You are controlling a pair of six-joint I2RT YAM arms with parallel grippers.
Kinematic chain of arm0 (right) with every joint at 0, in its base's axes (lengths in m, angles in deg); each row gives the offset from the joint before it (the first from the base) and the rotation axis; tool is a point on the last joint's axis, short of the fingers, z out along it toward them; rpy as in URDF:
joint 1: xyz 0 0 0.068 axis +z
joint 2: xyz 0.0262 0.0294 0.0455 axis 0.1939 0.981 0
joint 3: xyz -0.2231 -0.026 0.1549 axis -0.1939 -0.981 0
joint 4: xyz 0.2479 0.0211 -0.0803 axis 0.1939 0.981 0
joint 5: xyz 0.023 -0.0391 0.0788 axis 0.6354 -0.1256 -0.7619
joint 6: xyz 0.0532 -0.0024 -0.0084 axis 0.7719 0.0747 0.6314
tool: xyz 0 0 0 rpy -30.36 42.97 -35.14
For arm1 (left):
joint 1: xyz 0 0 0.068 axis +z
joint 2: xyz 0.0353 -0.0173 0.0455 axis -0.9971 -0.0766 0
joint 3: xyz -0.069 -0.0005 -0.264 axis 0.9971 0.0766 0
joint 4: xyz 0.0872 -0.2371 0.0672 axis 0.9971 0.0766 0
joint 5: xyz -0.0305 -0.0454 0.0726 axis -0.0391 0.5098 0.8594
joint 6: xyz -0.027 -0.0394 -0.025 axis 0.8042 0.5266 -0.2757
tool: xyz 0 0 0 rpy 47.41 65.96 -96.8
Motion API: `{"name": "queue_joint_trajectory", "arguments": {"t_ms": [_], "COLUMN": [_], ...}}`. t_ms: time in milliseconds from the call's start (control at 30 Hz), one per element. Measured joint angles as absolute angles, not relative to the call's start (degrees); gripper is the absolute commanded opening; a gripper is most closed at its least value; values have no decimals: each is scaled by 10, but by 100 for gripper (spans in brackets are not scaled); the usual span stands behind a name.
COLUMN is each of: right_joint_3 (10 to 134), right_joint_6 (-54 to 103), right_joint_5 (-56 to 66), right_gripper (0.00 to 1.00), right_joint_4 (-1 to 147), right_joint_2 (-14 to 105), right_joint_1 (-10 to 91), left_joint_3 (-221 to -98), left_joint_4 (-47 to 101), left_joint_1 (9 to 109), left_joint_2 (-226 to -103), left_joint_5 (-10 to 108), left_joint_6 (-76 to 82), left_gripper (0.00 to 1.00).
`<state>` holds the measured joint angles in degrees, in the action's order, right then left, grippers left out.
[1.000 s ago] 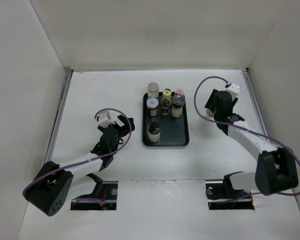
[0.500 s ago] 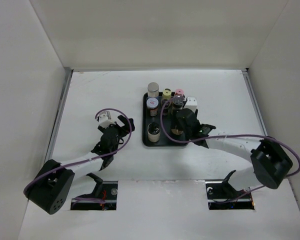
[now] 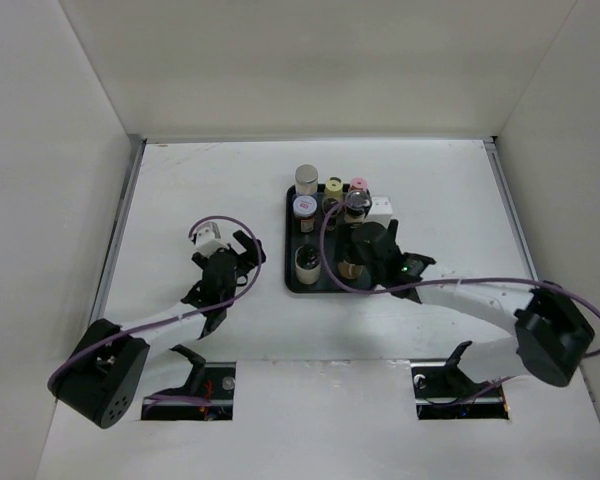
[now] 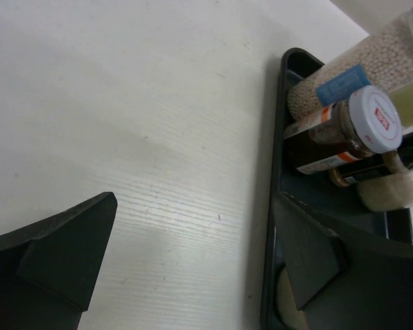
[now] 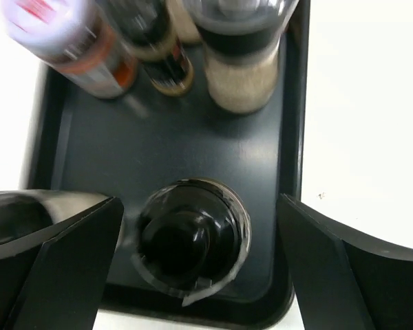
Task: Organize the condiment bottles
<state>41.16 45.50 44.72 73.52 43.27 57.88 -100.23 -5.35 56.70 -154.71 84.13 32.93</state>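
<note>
The condiment bottles [image 3: 332,205] are all being carried upright by a flat black tray [image 3: 325,284] in the middle of the white table [image 3: 200,180]. Most of them are being kept close together at the far end of the tray, among them a silver-capped jar [image 3: 307,180], a yellow-capped bottle [image 3: 334,187] and a pink-capped bottle [image 3: 358,186]. Two more are being kept at the near end, side by side: the near left jar [image 3: 307,262] and the near right jar [image 5: 191,240], both dark on top. The right gripper [image 5: 199,206] is being held over the near right jar with its fingers wide apart. One finger is on each side and a small gap is being left on both, so nothing is being squeezed. The left gripper [image 4: 193,199] is being held low over the bare table just left of the tray, its fingers also spread wide with nothing between them.
</note>
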Motion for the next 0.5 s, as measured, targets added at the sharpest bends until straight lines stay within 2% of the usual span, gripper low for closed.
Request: {"name": "queue_joint_trajectory", "arguments": {"t_ms": [167, 367, 500], "right_joint_3": [399, 314, 236], "right_joint_6": [442, 476, 515], "right_joint_5": [450, 483, 493], "right_gripper": [100, 100, 100], "right_joint_4": [710, 619, 568], "right_joint_2": [297, 142, 118], "right_joint_1": [553, 400, 310], "left_joint_3": [-1034, -1080, -1083], "left_joint_4": [30, 122, 165], "left_joint_1": [563, 562, 552], "left_joint_2": [-1520, -1499, -1472], "left_joint_5": [868, 880, 885], "left_joint_6": [330, 330, 330], "left_gripper": [100, 100, 100]}}
